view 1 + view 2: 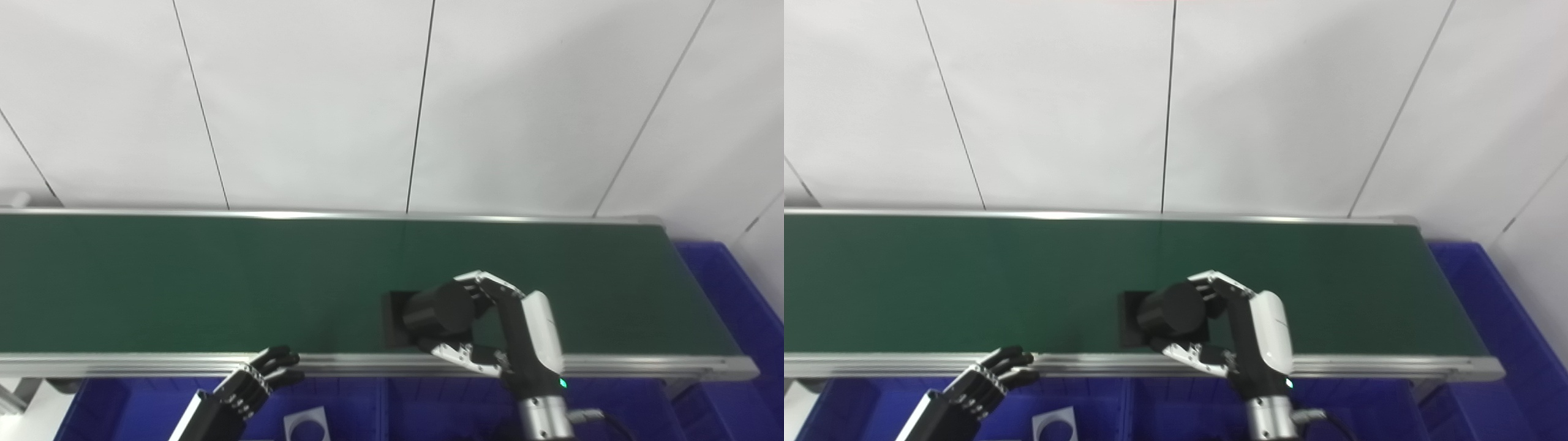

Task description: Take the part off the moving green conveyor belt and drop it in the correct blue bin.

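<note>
- Right hand (490, 327): black-and-white, reaching over the near edge of the belt, wrist upright, fingers curled over the top and thumb under the near side, grasping the black cylindrical part with a flat square base (438, 309)
- Part position: on or just above the smooth dark green conveyor belt (184, 282), close to its near rail; contact with the belt cannot be told
- Left hand (995, 370): black, low at the near aluminium rail (122, 362), fingers loosely curled and apart, holding nothing
- Belt frame: brushed metal rails, one on each long side
- Blue plastic bins (723, 294): one at the belt's right end, others below the near rail
- One flat grey plate with a round hole (306, 425) lies in a lower bin
</note>
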